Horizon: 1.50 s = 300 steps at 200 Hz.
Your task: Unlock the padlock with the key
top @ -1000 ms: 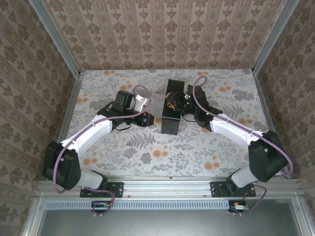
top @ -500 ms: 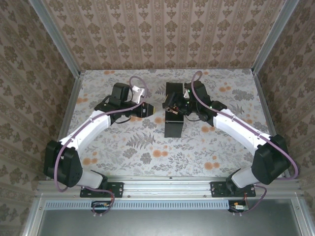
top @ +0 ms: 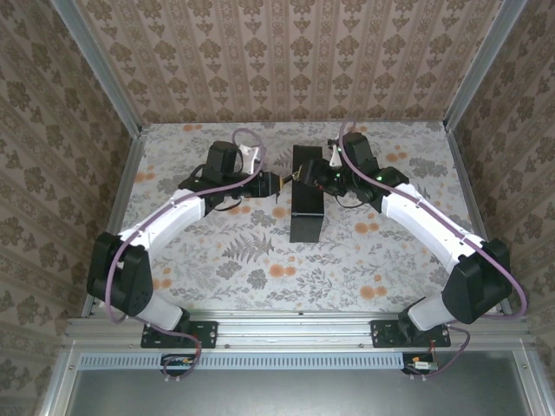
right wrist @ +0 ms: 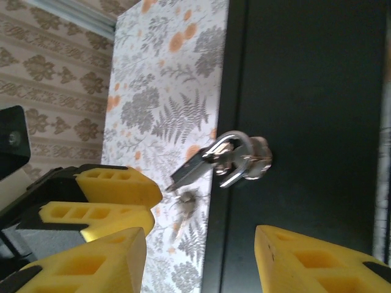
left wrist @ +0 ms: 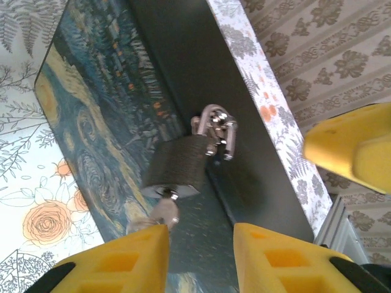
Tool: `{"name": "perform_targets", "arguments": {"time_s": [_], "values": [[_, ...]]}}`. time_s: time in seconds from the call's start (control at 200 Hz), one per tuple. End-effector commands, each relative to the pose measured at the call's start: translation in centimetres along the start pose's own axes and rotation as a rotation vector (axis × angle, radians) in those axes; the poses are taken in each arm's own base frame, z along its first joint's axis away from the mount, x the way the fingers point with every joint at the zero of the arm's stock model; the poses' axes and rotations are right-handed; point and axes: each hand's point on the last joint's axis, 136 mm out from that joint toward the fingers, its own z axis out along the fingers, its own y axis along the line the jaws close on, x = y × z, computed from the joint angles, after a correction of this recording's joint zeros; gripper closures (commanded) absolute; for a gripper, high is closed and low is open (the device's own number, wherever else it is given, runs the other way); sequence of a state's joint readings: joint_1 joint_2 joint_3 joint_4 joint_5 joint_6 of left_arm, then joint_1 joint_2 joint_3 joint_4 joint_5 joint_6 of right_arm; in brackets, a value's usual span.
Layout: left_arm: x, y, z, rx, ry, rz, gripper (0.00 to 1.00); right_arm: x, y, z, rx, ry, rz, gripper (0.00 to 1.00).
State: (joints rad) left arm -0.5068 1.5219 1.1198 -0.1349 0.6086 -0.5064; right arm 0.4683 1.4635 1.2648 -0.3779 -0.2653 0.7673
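Hanging on the box [left wrist: 183, 61], padlock [left wrist: 177, 166] with key [left wrist: 164, 212] in its base, key just beyond left end effector [left wrist: 200, 229], jaws apart, right end effector [right wrist: 200, 235] apart too

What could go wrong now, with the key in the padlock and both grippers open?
The key sticks out of the padlock unheld, off toward one finger of the left gripper; closing may knock it rather than grip it. The padlock dangles from the hasp with the right gripper open, so it may twist with the key instead of unlocking. The close grippers could collide.
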Motion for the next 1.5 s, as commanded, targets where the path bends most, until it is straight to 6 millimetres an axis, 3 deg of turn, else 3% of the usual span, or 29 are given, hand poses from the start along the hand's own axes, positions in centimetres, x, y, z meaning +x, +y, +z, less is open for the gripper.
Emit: {"name": "perform_targets", "arguments": {"time_s": [0.0,0.075,0.105,0.25,0.34,0.43,0.53,0.69,0.99,1.31,1.495], "values": [[-2.6,0.2,-0.4,0.021,-0.081,0.004,0.62,-0.5,-1.1,-1.5,0.083,-0.025,-0.082,0.5],[-3.3,0.0,-0.4,0.047,-0.083,0.005,0.6,-0.7,-2.0,-1.7,0.13,-0.036,-0.106,0.5],[-4.1,0.9,-1.0,0.046,-0.094,-0.003,0.59,-0.8,-2.3,-1.8,0.141,-0.039,-0.11,0.5],[-4.6,1.2,0.0,0.128,-0.077,-0.017,0.54,-1.0,-2.6,-1.7,0.157,-0.047,-0.13,0.5],[-4.2,-0.1,0.7,0.162,-0.058,0.061,0.53,-1.1,-2.6,-1.7,0.155,-0.05,-0.128,0.5],[-3.2,-1.5,1.1,0.087,-0.043,0.261,0.52,-1.1,-2.9,-1.9,0.165,-0.062,-0.126,0.5],[-2.3,-1.1,1.5,-0.055,0.019,0.44,0.52,-1.1,-3.2,-2.1,0.166,-0.072,-0.118,0.51],[-1.7,-0.3,2.0,-0.096,0.063,0.47,0.53,-1.1,-3.0,-2.3,0.152,-0.067,-0.114,0.51],[-0.2,-0.1,2.5,-0.16,0.132,0.532,0.6,-1.0,-3.0,-2.3,0.147,-0.063,-0.112,0.52],[0.5,0.1,3.9,-0.175,0.147,0.584,0.75,-0.8,-3.0,-2.3,0.14,-0.055,-0.117,0.53],[0.2,-0.7,4.0,-0.163,0.148,0.583,0.83,-0.2,-4.9,-2.2,0.216,-0.045,-0.137,0.54]]}}
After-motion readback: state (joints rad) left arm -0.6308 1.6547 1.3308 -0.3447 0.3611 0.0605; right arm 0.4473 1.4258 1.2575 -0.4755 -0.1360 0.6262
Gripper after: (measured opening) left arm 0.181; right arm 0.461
